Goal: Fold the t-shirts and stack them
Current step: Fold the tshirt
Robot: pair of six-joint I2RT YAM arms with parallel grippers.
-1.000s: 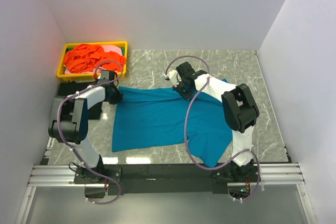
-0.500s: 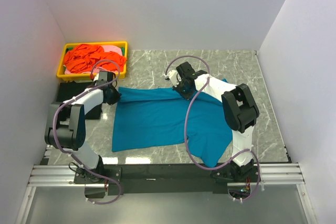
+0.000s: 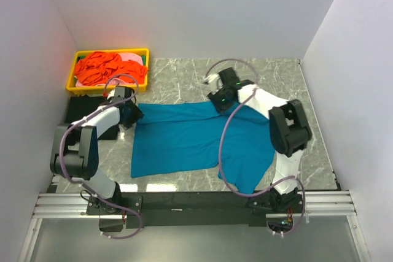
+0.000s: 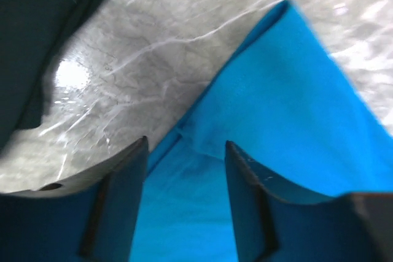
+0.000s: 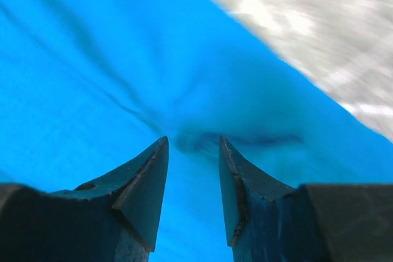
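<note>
– If we begin with the grey marble table (image 3: 288,84), what lies on it?

– A large teal-blue t-shirt (image 3: 184,139), spread fairly flat across the middle. Its near right part reaches the table's near edge, and its far edge runs between the two arms.

– And at the far left corner?

– A yellow tray (image 3: 110,51), holding a crumpled orange-red t-shirt (image 3: 101,65) on top, a pink one (image 3: 130,57) behind it and a sliver of green at the right end. Just in front of the tray, at the table's left edge, lies a black t-shirt (image 3: 77,107), partly under the left arm.

– Where is the left gripper (image 3: 132,115)?

– At the teal shirt's far left corner. The wrist view shows its fingers (image 4: 123,200) well apart, with the folded corner edge of the cloth and some bare marble between them (image 4: 186,148).

– And the right gripper (image 3: 220,98)?

– Low over the shirt's far edge, near the middle. Its fingers (image 5: 144,194) stand a narrow gap apart, tips down at the blue cloth, with a small dark pucker in the fabric between them (image 5: 193,142). Whether they pinch that pucker, I cannot tell.
</note>
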